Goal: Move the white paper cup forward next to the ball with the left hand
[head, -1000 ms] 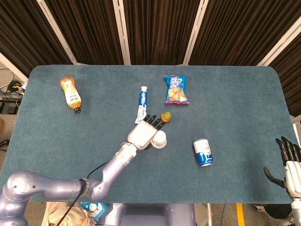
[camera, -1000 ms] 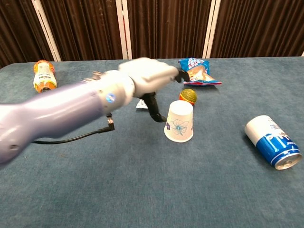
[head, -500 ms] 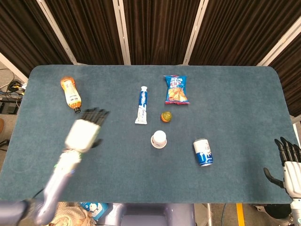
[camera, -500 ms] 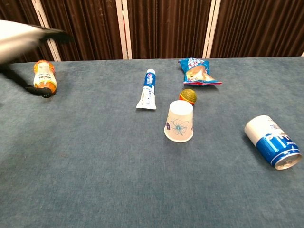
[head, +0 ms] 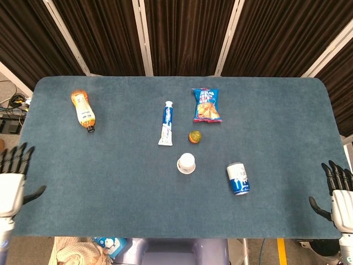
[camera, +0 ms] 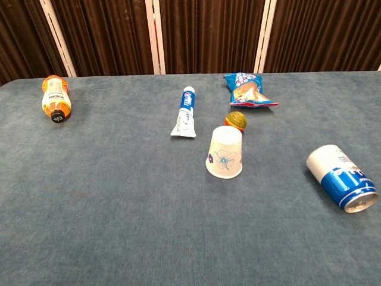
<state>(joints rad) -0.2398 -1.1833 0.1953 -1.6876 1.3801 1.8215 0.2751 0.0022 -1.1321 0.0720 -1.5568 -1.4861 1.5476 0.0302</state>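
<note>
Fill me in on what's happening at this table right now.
Nothing is being handled at the moment. The white paper cup stands upside down just in front of the ball, apart from both hands. The left hand sits open at the table's near left edge and the right hand open at the near right edge. A toothpaste tube, a chip bag, an orange bottle and a can lie on the table.

In the head view the left hand, white-backed with dark fingers, sits at the near left corner of the tabletop, fingers spread and pointing forward, thumb out, holding nothing. The right hand mirrors it at the near right corner, fingers apart, also unladen. The chest view shows neither.
</note>
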